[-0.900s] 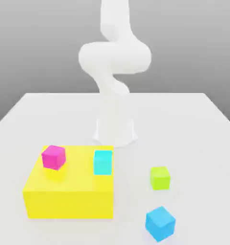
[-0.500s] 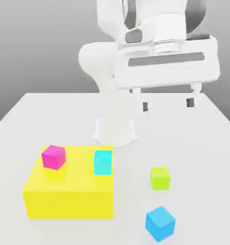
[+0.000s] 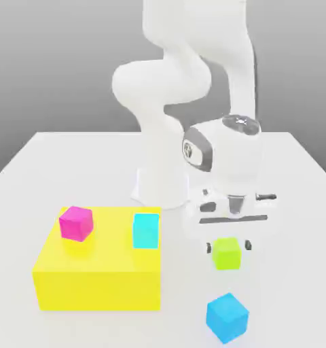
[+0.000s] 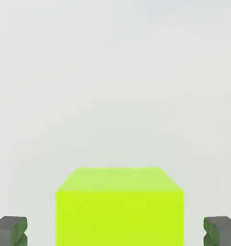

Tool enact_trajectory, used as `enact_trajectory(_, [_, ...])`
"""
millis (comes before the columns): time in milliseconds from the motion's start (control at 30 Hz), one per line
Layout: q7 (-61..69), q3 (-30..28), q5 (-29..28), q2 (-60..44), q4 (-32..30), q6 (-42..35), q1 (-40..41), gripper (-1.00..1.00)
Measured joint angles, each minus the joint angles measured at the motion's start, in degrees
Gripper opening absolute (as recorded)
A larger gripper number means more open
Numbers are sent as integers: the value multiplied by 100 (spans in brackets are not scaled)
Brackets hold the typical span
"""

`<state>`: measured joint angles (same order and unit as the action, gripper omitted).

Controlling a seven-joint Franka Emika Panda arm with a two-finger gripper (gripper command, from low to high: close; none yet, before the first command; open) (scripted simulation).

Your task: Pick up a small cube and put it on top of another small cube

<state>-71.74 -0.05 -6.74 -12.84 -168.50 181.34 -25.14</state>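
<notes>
The white two-finger gripper (image 3: 228, 247) is now lowered from its raised position to the small matte lime-green cube (image 3: 227, 253) on the white table (image 3: 193, 289). Fingers stand wide, one either side, with gaps. Alignment appears suitable for closing.

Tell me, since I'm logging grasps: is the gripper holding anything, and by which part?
Nothing is held; the gripper stands open around the lime-green cube, gaps either side.

Matte, smooth faces on the lime-green cube (image 3: 227, 254) and magenta cube (image 3: 76, 223).
</notes>
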Motion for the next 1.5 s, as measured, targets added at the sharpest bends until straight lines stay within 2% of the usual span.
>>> enact_trajectory(200, [-20, -17, -27, 11, -2, -1, -11, -100])
enact_trajectory(267, [47, 239, 44, 321, -57, -257, 234, -100])
enact_trajectory(367, [417, 582, 560, 915, -164, -744, 430, -100])
enact_trajectory(500, [569, 559, 838, 1679, -281, -1393, 343, -100])
enact_trajectory(600, [625, 419, 436, 1887, -89, -1690, 650, -100])
enact_trajectory(800, [1179, 90, -853, 2367, 426, -2321, 1493, -100])
enact_trajectory(900, [1719, -278, -1108, 2676, 588, -2772, 1866, -100])
enact_trajectory(1300, [4585, -2295, -918, 4146, 899, -4913, 3116, -100])
enact_trajectory(1367, [4853, -2457, -890, 4083, 812, -4780, 3126, -100])
enact_trajectory(1500, [4992, -2680, -869, 3433, 567, -3897, 3058, -100])
